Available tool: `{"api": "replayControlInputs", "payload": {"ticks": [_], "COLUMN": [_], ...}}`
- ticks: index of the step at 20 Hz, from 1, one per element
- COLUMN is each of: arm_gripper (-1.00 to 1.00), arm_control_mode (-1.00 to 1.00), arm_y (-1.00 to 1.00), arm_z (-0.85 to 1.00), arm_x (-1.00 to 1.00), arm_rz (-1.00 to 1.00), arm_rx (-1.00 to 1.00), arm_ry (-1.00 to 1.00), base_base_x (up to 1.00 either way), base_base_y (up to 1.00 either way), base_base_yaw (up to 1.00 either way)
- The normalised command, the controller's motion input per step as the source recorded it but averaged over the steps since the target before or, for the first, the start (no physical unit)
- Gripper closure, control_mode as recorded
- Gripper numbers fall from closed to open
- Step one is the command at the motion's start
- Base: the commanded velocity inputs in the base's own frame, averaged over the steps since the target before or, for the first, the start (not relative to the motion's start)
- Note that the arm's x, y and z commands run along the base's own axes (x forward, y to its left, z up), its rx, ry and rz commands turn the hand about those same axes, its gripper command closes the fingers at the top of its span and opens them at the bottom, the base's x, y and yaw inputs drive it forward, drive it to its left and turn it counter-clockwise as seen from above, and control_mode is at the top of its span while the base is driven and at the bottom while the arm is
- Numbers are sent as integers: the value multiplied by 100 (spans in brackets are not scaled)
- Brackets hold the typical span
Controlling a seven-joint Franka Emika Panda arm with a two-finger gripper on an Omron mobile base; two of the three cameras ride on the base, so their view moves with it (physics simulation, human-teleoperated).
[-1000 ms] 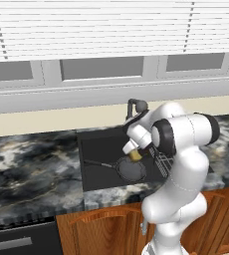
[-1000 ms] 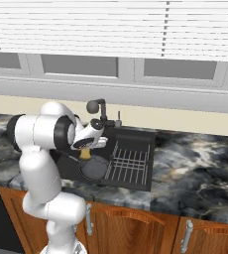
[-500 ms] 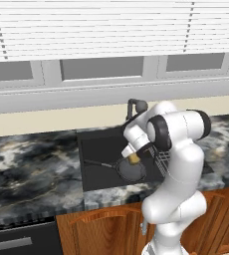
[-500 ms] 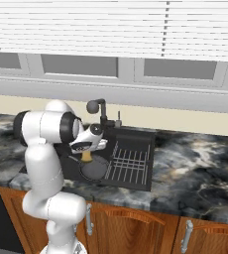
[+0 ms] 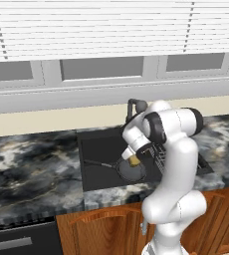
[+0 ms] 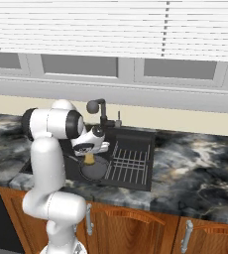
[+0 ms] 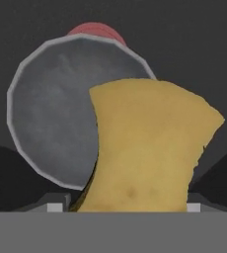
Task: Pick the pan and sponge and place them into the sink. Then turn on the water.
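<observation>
Hovering over the sink [image 5: 94, 144], the gripper [image 5: 134, 160] has its jaws clamped on the yellow sponge [image 7: 147, 148], just above the pan [image 5: 130, 171]. Right of them lies the dish rack [image 6: 130, 161]; the faucet [image 6: 99, 110] stands behind. The pan's handle runs left.

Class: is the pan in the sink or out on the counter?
In: the pan lies flat on the sink floor, below the counter top.

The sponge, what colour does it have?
Yellow. The sponge shows best in the hand view, in front of the grey pan.
</observation>
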Motion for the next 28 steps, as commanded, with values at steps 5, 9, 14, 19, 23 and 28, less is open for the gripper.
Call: {"api": "replayControlInputs", "payload": {"ticks": [5,9,14,19,23,28], "arm_gripper": [100,100,100,100,100,100], "arm_control_mode": [-100,-100,-100,-100,-100,-100], "arm_y": [-2,-1,2,9,21,20], "arm_z": [-19,-31,-39,-38,-46,-45], "arm_x": [22,9,10,14,14,17], "arm_rz": [0,0,0,0,0,0], "arm_rx": [-2,0,0,0,-1,-3], "arm_ry": [1,0,0,0,0,-1], "base_base_x": [0,0,0,0,0,0], "base_base_y": [0,0,0,0,0,0], "base_base_yaw": [0,0,0,0,0,0]}}
